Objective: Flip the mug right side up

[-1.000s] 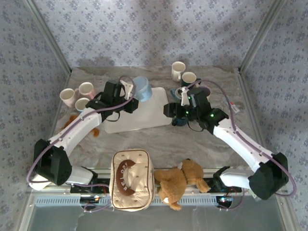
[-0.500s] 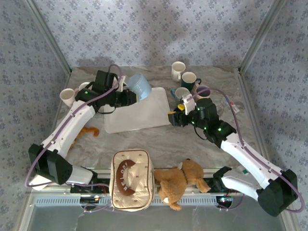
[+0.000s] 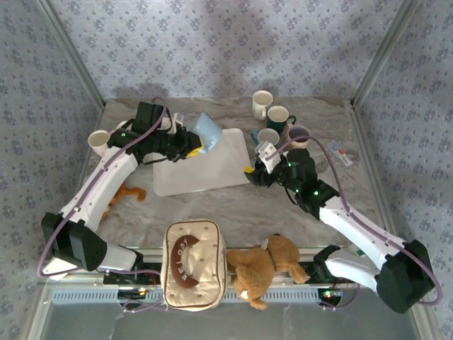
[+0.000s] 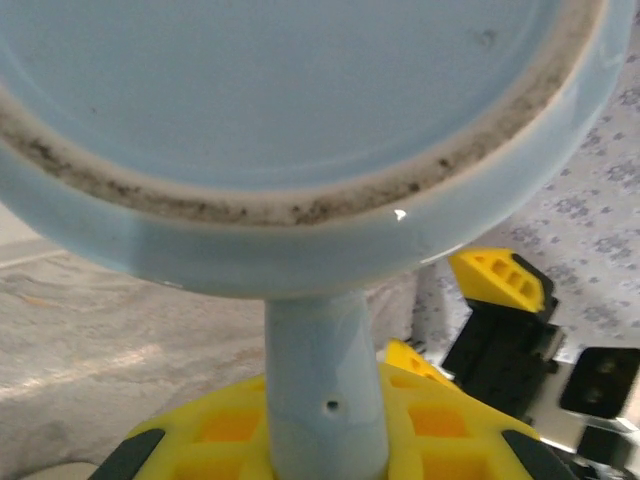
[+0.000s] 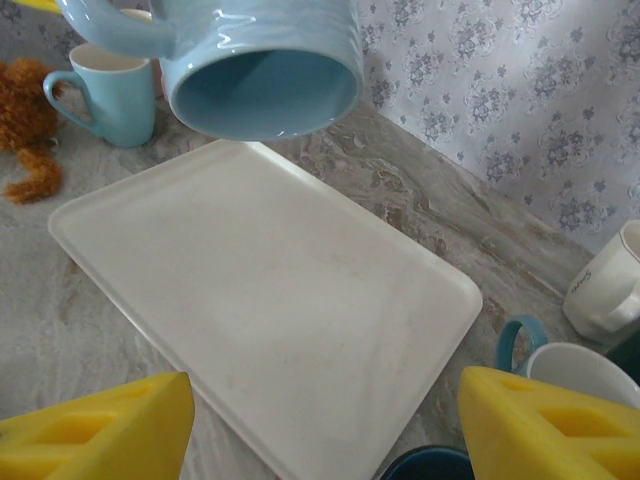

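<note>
The light blue mug (image 3: 207, 129) hangs tilted on its side over the far left corner of the white tray (image 3: 212, 173). My left gripper (image 3: 192, 147) is shut on its handle (image 4: 325, 390), which sits between the yellow pads (image 4: 220, 430). The mug's base (image 4: 300, 100) faces the left wrist camera. In the right wrist view the mug's mouth (image 5: 260, 90) faces the camera and slightly down, above the tray (image 5: 260, 300). My right gripper (image 3: 253, 172) stands open at the tray's right edge, nothing between its fingers (image 5: 90, 430).
Several mugs stand at the back right (image 3: 262, 105) and the far left (image 3: 98, 140). Beside the tray are a pale blue mug (image 5: 110, 90), a white mug (image 5: 610, 280) and a dark blue one (image 5: 440, 465). A teddy bear (image 3: 265, 265) and a bag (image 3: 195, 263) lie at the near edge.
The left gripper has swung back and turned with the mug, which now lies tilted on its side in the air. The right arm has shifted, its gripper staying open by the tray's right edge.
</note>
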